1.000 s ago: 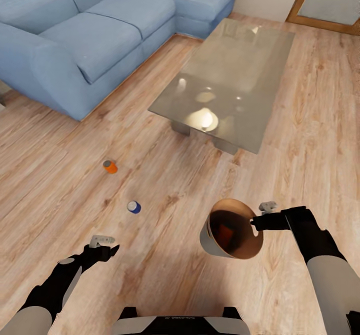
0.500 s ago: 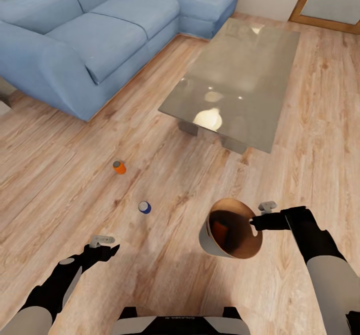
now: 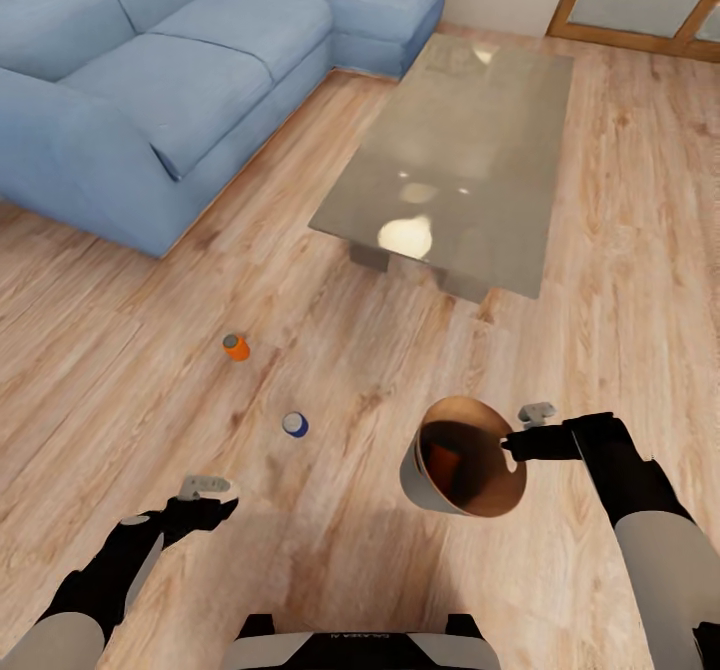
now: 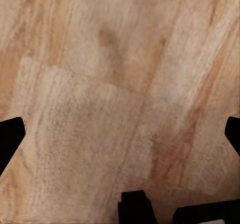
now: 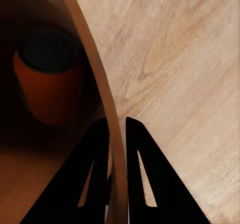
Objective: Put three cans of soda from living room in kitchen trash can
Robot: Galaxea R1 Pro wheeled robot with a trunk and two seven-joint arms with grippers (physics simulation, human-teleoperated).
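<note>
Right pincer [image 3: 515, 442] grips the trash can [image 3: 425, 480] holding one orange can [image 5: 50, 86]; two cans on floor [image 3: 380, 570]; left pincer [image 3: 208, 495] open.

The floor [image 3: 330, 350] is light wood with a clear grain and a soft shine. The sofa [image 3: 170, 80] looks like matt blue cloth. The coffee table [image 3: 460, 150] has a smooth glass top, very glossy, with bright reflections. The two cans on the floor, orange [image 3: 236, 347] and blue [image 3: 294, 424], have grey metal tops. The bucket [image 3: 462, 456] is smooth, grey outside and brown inside.
</note>
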